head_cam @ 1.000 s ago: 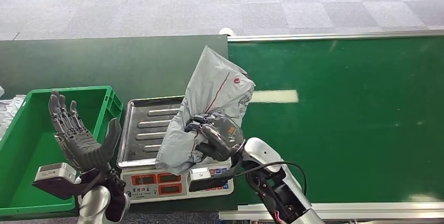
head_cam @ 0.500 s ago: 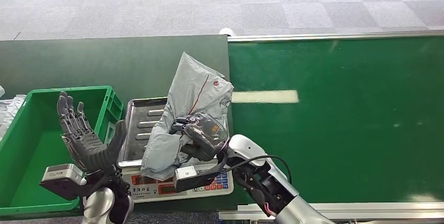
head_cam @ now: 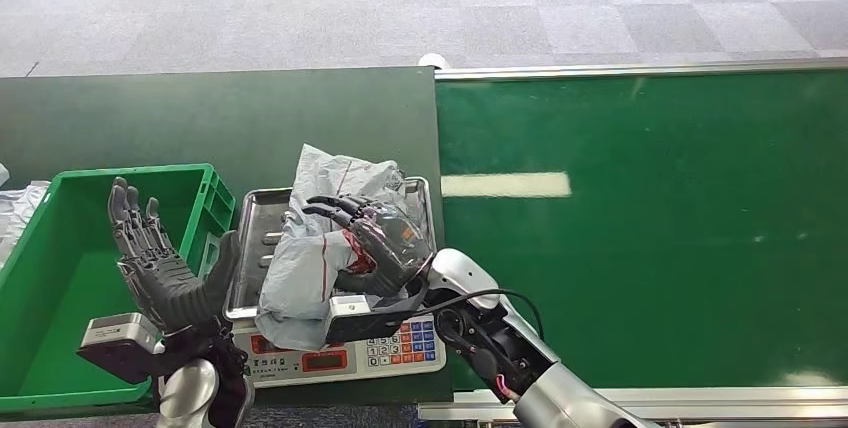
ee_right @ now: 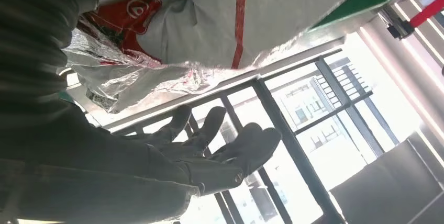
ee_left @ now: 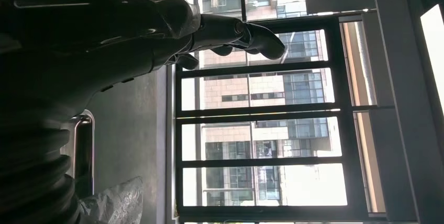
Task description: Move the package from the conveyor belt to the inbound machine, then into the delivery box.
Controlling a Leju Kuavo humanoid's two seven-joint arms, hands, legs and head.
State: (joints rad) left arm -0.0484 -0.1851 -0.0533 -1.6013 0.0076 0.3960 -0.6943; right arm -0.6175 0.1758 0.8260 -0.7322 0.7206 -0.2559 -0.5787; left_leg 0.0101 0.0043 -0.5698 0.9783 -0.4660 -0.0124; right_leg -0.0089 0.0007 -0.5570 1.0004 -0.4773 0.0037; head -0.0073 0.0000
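Two hands are in the head view. The right hand lies on the grey package, which now rests crumpled on the steel tray of the scale; one second earlier the package stood upright in that hand, above the tray's right side, so it has come down and leftward. The right hand's fingers are now extended apart over the bag rather than wrapped around it; in the right wrist view they are spread, with the package above them. Whether any fingertip still pinches the film cannot be told.

The left hand stands palm-up with fingers apart, holding nothing, and has shifted slightly toward the scale. In the left wrist view its fingers extend against a window.

Edges: the package overhangs the tray's front-left edge and covers part of the scale's display panel. The green bin sits just beside the scale, on its left, with the left hand at the bin's near-right corner. The green conveyor belt begins just right of the scale, and its surface is open.
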